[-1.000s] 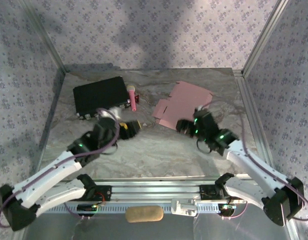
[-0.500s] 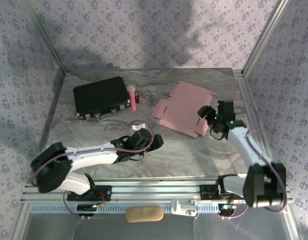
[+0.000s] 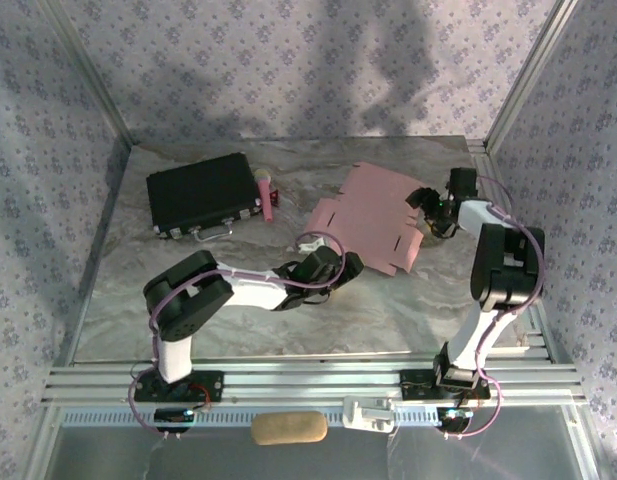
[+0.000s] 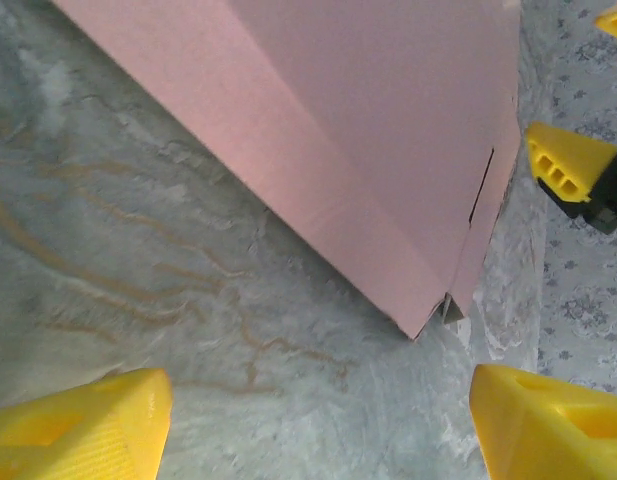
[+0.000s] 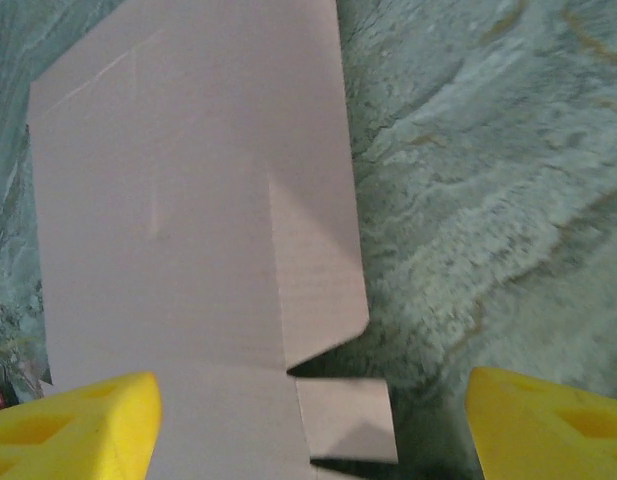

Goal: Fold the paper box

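The paper box [image 3: 366, 222] lies flat and unfolded on the marbled table, pale pink, with die-cut tabs along its edges. My left gripper [image 3: 346, 266] hovers at its near edge, open. In the left wrist view the box's near corner [image 4: 388, 200] lies ahead of the two yellow fingers [image 4: 83, 420], and nothing is between them. My right gripper [image 3: 428, 208] stands at the box's right edge, open. The right wrist view looks down on the box's panel [image 5: 178, 200] and a small tab [image 5: 343, 415] between the wide-spread fingers [image 5: 553, 420], which grip nothing.
A black rectangular case [image 3: 202, 193] sits at the back left with a pink pen-like object [image 3: 266, 196] beside it. Patterned walls [image 3: 288, 70] close off three sides. A tan oval pad [image 3: 288, 428] lies in front of the arm rail.
The left arm has stretched right across the table to the box's near edge. The right arm has swung back and right to the box's right edge. Both grippers have stayed open.
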Available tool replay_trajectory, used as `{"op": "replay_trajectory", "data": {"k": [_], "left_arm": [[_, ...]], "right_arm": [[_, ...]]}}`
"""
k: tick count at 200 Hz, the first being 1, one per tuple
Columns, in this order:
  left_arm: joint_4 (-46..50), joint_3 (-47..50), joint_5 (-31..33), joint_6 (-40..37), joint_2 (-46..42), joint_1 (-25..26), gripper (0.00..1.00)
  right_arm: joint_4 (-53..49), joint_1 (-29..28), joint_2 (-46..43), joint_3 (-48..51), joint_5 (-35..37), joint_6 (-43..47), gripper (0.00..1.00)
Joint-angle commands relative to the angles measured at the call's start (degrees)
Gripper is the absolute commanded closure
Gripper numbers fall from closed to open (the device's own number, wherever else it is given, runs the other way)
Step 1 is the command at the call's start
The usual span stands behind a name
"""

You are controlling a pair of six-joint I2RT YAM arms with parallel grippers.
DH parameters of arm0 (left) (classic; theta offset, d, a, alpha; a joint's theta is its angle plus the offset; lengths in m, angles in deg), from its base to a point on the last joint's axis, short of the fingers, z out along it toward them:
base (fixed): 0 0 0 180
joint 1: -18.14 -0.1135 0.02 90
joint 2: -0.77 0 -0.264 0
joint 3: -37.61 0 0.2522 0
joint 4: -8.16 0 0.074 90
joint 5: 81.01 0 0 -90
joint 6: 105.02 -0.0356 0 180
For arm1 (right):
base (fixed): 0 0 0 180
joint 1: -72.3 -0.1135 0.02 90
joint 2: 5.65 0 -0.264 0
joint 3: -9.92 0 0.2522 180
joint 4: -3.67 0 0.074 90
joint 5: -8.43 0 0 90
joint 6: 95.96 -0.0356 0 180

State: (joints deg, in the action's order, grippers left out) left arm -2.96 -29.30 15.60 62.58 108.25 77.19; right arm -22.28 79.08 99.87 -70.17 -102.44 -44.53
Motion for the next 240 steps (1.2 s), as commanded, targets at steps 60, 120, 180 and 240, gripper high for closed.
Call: {"op": "replay_trajectory", "data": {"k": [60,120,180,240], "left_arm": [[-5.2,-1.2,-1.8,1.9,3.9,-3.3,0.23],[-12.7,4.5,-2.3,3.5,3.4,-4.8,0.27],[-24.8,9.3,-2.4,6.9,5.6,-5.4,0.42],[-20.3,13.2,1.2,11.7,1.7,-3.2,0.34]], "right_arm": [[4.4,-0.5,0.5,4.2,-13.5,-0.7,0.21],[18.4,-1.0,-8.7,19.9,-18.6,-10.5,0.25],[23.6,-1.3,-8.0,22.9,-20.3,-15.2,0.33],[23.1,-0.7,-7.3,22.4,-21.1,-15.5,0.36]]}}
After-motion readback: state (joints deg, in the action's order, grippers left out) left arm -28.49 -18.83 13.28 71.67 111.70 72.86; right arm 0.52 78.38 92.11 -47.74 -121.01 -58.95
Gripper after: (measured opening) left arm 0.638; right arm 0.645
